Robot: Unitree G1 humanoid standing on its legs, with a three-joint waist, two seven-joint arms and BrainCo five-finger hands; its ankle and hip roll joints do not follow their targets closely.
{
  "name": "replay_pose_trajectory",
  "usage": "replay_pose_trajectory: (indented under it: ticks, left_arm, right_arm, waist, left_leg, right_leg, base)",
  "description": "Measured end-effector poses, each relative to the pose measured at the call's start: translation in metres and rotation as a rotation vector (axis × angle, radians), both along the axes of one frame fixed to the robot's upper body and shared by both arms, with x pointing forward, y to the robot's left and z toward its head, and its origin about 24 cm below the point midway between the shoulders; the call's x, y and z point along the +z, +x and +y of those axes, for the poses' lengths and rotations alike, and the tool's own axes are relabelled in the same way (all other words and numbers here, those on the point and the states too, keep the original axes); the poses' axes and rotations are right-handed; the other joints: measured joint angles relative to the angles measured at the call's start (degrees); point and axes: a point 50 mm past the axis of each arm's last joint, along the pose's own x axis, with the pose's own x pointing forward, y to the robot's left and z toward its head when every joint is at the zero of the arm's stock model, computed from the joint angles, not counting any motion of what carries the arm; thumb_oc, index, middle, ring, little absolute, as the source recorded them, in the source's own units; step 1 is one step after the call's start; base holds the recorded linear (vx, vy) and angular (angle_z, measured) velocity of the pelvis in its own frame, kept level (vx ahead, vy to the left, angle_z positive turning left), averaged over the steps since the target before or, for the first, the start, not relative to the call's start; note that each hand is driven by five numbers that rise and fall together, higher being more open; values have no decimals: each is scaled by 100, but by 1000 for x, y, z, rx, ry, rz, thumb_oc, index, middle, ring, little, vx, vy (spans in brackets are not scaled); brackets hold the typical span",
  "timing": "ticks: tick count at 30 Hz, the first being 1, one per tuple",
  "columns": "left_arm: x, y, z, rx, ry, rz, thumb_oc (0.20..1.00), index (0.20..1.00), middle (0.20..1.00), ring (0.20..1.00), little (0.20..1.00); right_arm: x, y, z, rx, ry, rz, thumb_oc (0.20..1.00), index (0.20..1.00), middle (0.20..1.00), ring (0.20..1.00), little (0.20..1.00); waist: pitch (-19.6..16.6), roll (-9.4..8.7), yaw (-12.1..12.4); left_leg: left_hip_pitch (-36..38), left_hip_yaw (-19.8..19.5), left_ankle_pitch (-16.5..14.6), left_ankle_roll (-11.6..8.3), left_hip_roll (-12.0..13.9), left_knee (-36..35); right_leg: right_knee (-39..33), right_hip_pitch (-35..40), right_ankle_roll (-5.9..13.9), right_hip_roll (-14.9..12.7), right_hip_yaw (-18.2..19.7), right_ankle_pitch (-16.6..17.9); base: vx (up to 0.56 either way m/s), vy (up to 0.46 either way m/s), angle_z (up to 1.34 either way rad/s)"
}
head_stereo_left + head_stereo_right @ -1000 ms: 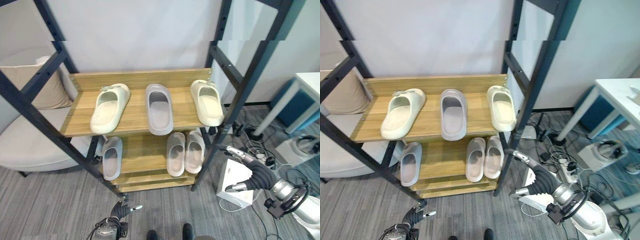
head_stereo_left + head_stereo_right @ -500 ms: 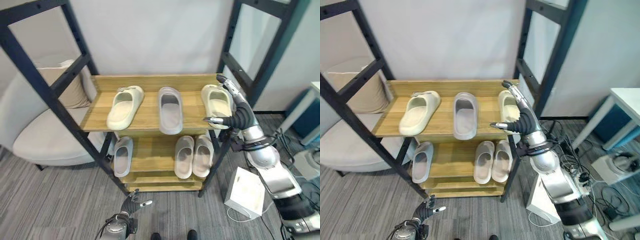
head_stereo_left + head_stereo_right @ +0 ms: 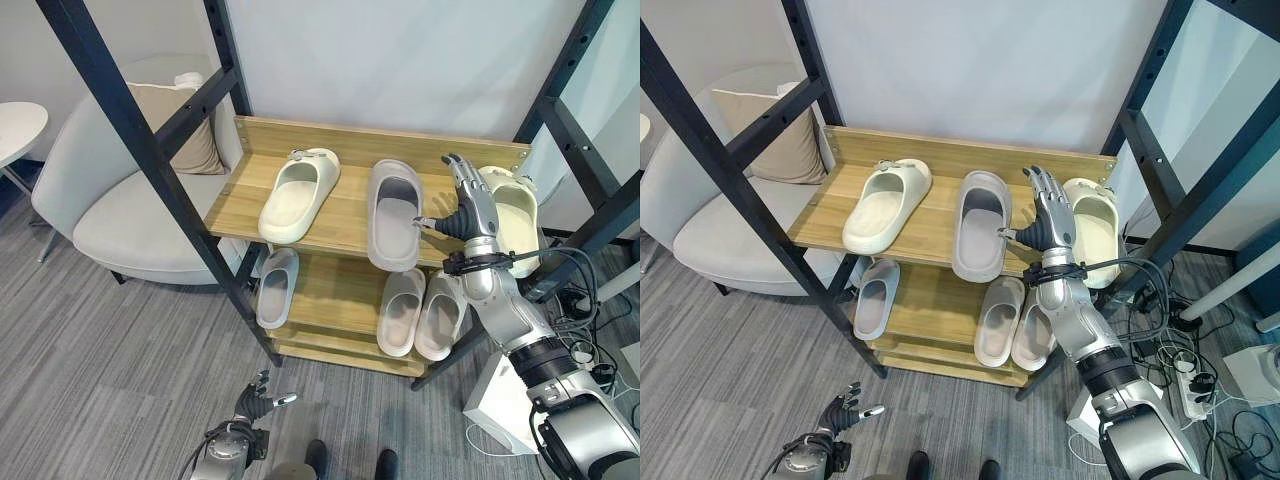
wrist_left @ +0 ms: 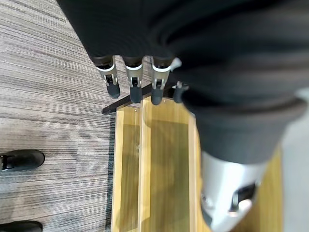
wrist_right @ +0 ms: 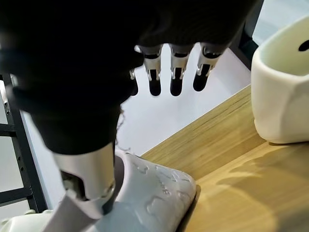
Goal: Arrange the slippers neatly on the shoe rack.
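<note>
Matt foam slippers on a wood-and-metal shoe rack

The shoe rack (image 3: 330, 215) has shelves of light, visibly grained wood with a dull sheen, held in a matt black metal frame. The cream slippers (image 3: 297, 194) and the grey slipper (image 3: 395, 212) look like smooth, matt moulded foam or rubber. The floor (image 3: 90, 340) is grey, finely ribbed carpet. The armchair (image 3: 140, 215) and its beige cushion (image 3: 178, 140) are soft cloth. The right hand (image 3: 468, 205) has silvery metal-look fingers and a dark ribbed cover.
</note>
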Motion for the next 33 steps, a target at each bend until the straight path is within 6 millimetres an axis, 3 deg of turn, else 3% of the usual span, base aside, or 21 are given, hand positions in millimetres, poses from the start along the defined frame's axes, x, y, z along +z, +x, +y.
replay_pose_trajectory:
  ticks: [4, 5, 6, 7, 8, 16, 17, 18, 19, 20, 22, 25, 26, 30, 33]
  left_arm:
    - [3, 5, -1, -3, -1, -22, 1000, 1000, 1000, 1000, 1000]
    - [4, 8, -1, -12, 3, -26, 1000, 1000, 1000, 1000, 1000]
    - [5, 10, -3, -20, 4, -30, 1000, 1000, 1000, 1000, 1000]
    - [5, 11, -3, -23, 3, -34, 1000, 1000, 1000, 1000, 1000]
    - [5, 11, -3, -19, 2, -34, 1000, 1000, 1000, 1000, 1000]
    - [3, 8, -3, -26, 11, -12, 1000, 1000, 1000, 1000, 1000]
    - [3, 8, -2, -17, 11, -7, 1000, 1000, 1000, 1000, 1000]
    - [5, 8, 0, 21, -4, -19, 1000, 1000, 1000, 1000, 1000]
    - [8, 8, 4, 71, -16, -41, 1000, 1000, 1000, 1000, 1000]
    - [4, -2, 13, 110, 9, -15, 1000, 1000, 1000, 1000, 1000]
    - [3, -6, 19, 106, 35, 5, 1000, 1000, 1000, 1000, 1000]
    - [-1, -10, 7, 104, 0, 18, 1000, 1000, 1000, 1000, 1000]
    - [-4, -13, 5, 104, -9, 34, 1000, 1000, 1000, 1000, 1000]
    - [-5, -16, 3, 93, -16, 46, 1000, 1000, 1000, 1000, 1000]
    - [-4, -14, 2, 78, -13, 42, 1000, 1000, 1000, 1000, 1000]
  right_arm:
    - [7, 16, -1, -32, -16, 39, 1000, 1000, 1000, 1000, 1000]
    - [11, 26, 3, -39, -32, 61, 677, 677, 677, 677, 677]
    - [12, 28, 4, -39, -22, 72, 558, 558, 558, 558, 558]
    - [11, 29, 6, -36, -21, 79, 319, 319, 319, 319, 319]
    - [10, 30, 7, -35, -20, 96, 200, 200, 200, 200, 200]
    - [13, 28, 9, -5, 141, 149, 200, 200, 200, 200, 200]
    - [19, 17, 12, 41, 209, 111, 200, 200, 200, 200, 200]
    - [33, -18, 8, 107, 331, -22, 200, 200, 200, 200, 200]
    - [56, -66, 7, 196, 410, -219, 200, 200, 200, 200, 200]
    - [78, -89, 16, 290, 418, -375, 200, 200, 200, 200, 200]
    - [101, -100, 18, 353, 445, -535, 200, 200, 200, 200, 200]
    - [88, -105, 61, 706, 646, -356, 200, 200, 200, 200, 200]
    - [75, -108, 85, 898, 733, -189, 200, 200, 200, 200, 200]
    - [42, -133, 145, 1321, 776, 232, 200, 200, 200, 200, 200]
    - [19, -132, 159, 1369, 750, 390, 200, 200, 200, 200, 200]
  waist:
    - [48, -56, 160]
    - [50, -58, 139]
    - [48, -62, 139]
    - [47, -65, 145]
    - [47, -65, 139]
    - [23, -104, 58]
    - [30, -105, 20]
    - [46, -77, 14]
    - [53, -28, 15]
    - [46, -4, -88]
    - [45, 22, -344]
    - [13, 100, -382]
    - [4, 112, -377]
    - [-53, 65, -196]
    - [-67, 22, -36]
  left_leg:
    - [-122, -18, 30, -16, -4, 8]
    - [-136, -15, 36, -11, -7, 22]
    - [-126, -18, 51, 10, -5, 38]
    - [-124, -19, 52, 12, -4, 38]
    - [-117, -15, 55, 14, -4, 39]
    - [4, -11, 68, 8, 1, 39]
    - [41, -6, 66, 5, 4, 40]
    - [45, -106, 71, 7, -10, 40]
    - [53, -151, 70, 7, -20, 40]
    - [107, -93, 68, 8, -24, 40]
    - [172, -61, 32, -42, 0, 0]
    - [129, 23, -2, -118, 39, -1]
    - [104, 19, 0, -119, 50, -1]
    - [12, -119, 46, -174, 76, 0]
    - [-90, -249, 129, -186, 76, 5]
  right_leg:
    - [1, -129, 4, -2, -11, 9]
    - [1, -142, -6, -4, -7, 23]
    - [1, -141, -13, -2, -9, 27]
    - [1, -141, -14, -2, -14, 28]
    - [1, -136, -17, -2, -14, 31]
    - [2, -20, -22, 2, -10, 39]
    - [1, 9, -6, 3, -1, 27]
    - [2, 66, 31, -7, -9, -3]
    - [1, 99, 42, -18, 41, -21]
    - [2, 110, 41, -21, 148, -21]
    - [2, 184, 35, -3, 184, -23]
    - [-2, 96, 50, 30, 299, -36]
    - [0, 78, 32, 40, 296, -20]
    - [2, 70, -11, 62, 124, -6]
    - [3, 36, -32, 66, -28, -6]
  base:
    - [-3, 6, 3]
    - [0, 0, 0]
    - [0, 0, 0]
    - [0, 0, 0]
    - [0, 0, 0]
    - [0, -10, 0]
    - [-14, -43, 20]
    - [-31, -38, 32]
    - [20, -39, 16]
    - [6, -43, -21]
    - [-59, -65, -27]
    - [-81, -62, -15]
    - [-67, -72, 5]
    - [-81, -57, 22]
    - [-149, -52, 30]
